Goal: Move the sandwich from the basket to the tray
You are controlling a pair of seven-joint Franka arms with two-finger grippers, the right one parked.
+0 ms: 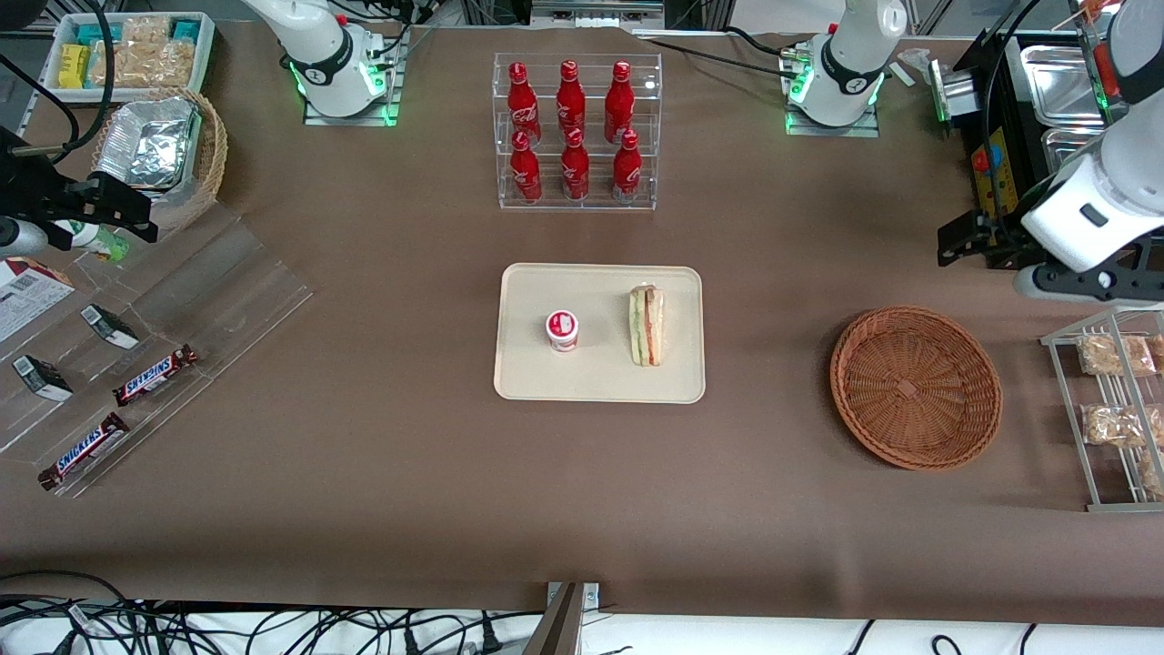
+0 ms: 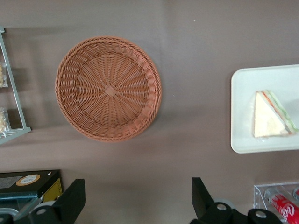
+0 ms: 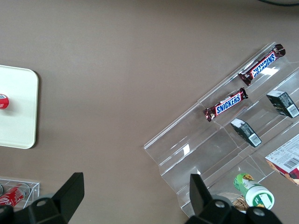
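Observation:
The sandwich [image 1: 647, 326] [image 2: 271, 115], a wrapped white-bread wedge with green and red-orange filling, lies on the beige tray [image 1: 600, 377] [image 2: 243, 112] at the table's middle. The round reddish-brown wicker basket [image 1: 915, 387] [image 2: 108, 88] sits toward the working arm's end and holds nothing. My left gripper [image 1: 966, 241] [image 2: 138, 183] hangs above the table, farther from the front camera than the basket and apart from it. It is open, with only bare table showing between its fingers.
A small red-and-white cup [image 1: 562, 330] stands on the tray beside the sandwich. A clear rack of red bottles [image 1: 576, 132] stands farther back. A wire rack with snack packets [image 1: 1114, 409] and steel trays [image 1: 1059, 86] flank the basket's end. Snickers bars [image 1: 155, 375] lie toward the parked arm's end.

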